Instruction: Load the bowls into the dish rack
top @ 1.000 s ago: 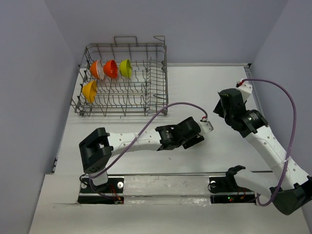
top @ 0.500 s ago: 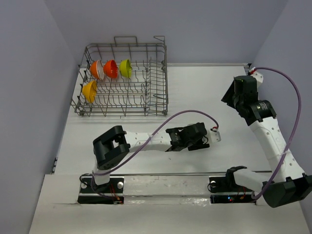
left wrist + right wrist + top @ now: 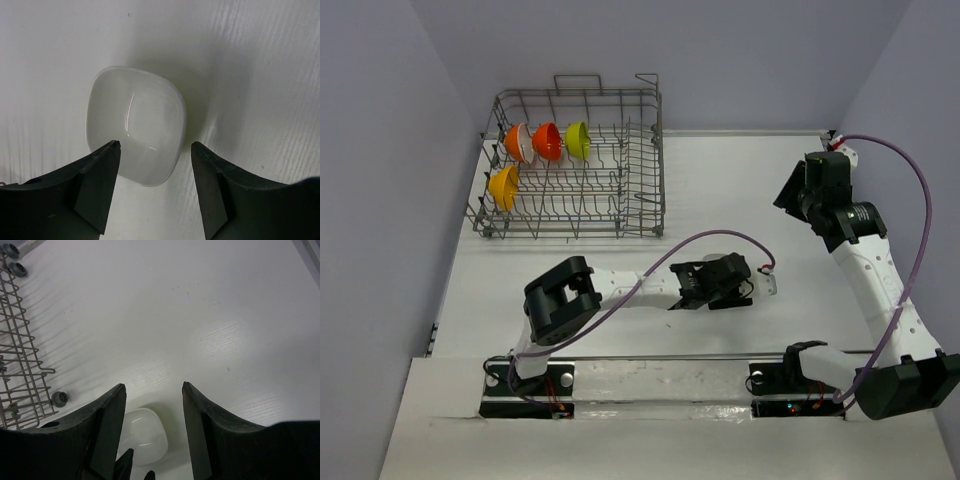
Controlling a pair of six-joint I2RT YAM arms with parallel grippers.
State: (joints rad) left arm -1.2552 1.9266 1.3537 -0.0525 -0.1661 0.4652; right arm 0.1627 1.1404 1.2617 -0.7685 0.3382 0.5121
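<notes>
The left end effector has swung right and nearer, and now hangs over the white bowl. The right end effector has drawn back, farther and rightward.

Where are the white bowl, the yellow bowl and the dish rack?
white bowl (image 3: 135, 132), left wrist view, inner bottom
yellow bowl (image 3: 503, 186), top view, its middle
dish rack (image 3: 658, 160), top view, right wall

A plain white bowl is gleaming with a smooth, glossy glaze on a white table whose finely streaked top is giving back only a soft sheen, while the left gripper is showing fingers of dull, matt black plastic. The dish rack is presenting bare grey metal wire, and the coloured bowls in it are shining glossy.
</notes>
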